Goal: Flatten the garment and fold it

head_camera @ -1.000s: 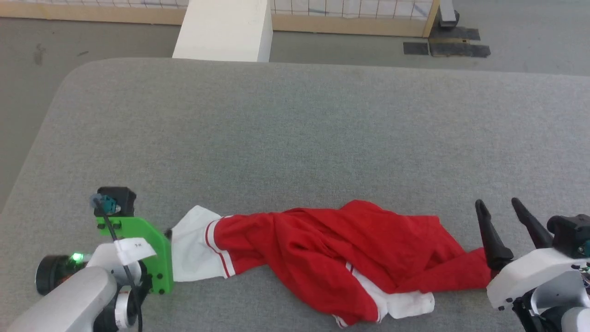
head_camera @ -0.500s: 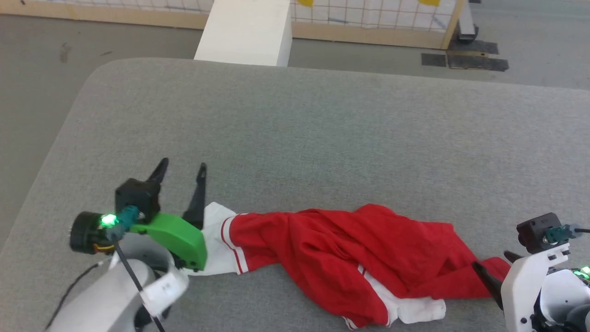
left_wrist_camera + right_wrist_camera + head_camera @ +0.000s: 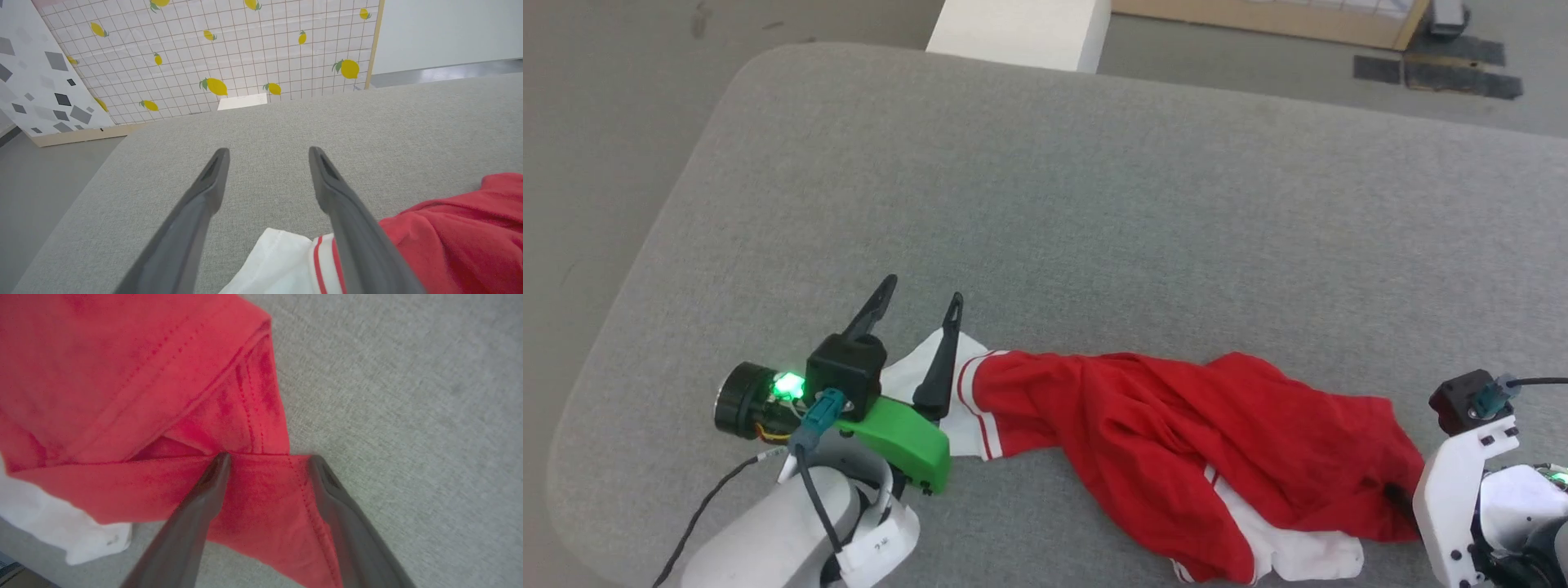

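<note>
Head view: the garment (image 3: pixel 1176 433) lies bunched in a strip along the near edge of the worktop (image 3: pixel 1094 204). The left tool (image 3: pixel 923 287) has swung forward over its white end. Left wrist view: fingers apart, gripping nothing. Right wrist view: the right tool (image 3: pixel 268 457), fingers apart, has tipped onto the red hem corner. Flattening likely needs fresh grasps.

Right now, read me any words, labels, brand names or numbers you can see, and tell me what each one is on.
No text can be read.
White tag at the lower left of the head view: a few dark marks, too small to read.
Garment: crumpled red and white cloth with striped trim; no lettering or number shows as it lies.
Lemon-print panel: lemons on a grid, no words.
</note>
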